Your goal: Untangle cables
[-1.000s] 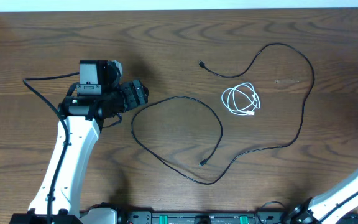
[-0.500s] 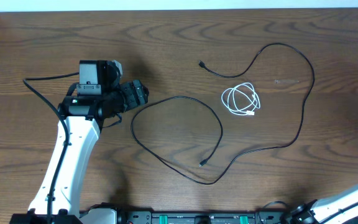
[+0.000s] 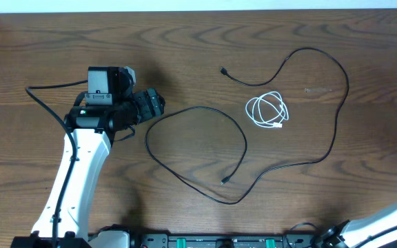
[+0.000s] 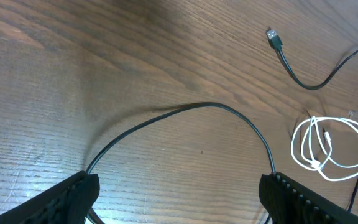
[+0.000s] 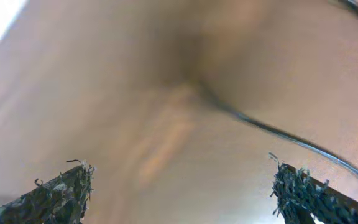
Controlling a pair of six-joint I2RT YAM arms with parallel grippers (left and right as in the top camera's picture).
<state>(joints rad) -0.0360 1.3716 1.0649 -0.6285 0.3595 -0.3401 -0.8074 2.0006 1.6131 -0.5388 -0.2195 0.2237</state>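
While the black cable (image 3: 245,141) sprawls mid-table, the white cable (image 3: 267,110) coils apart.

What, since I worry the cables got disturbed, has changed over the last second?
Only the right arm moved: it rose, mostly out of the overhead view. Nothing was grasped or released. The black cable, the coiled white cable and the left arm stayed put.
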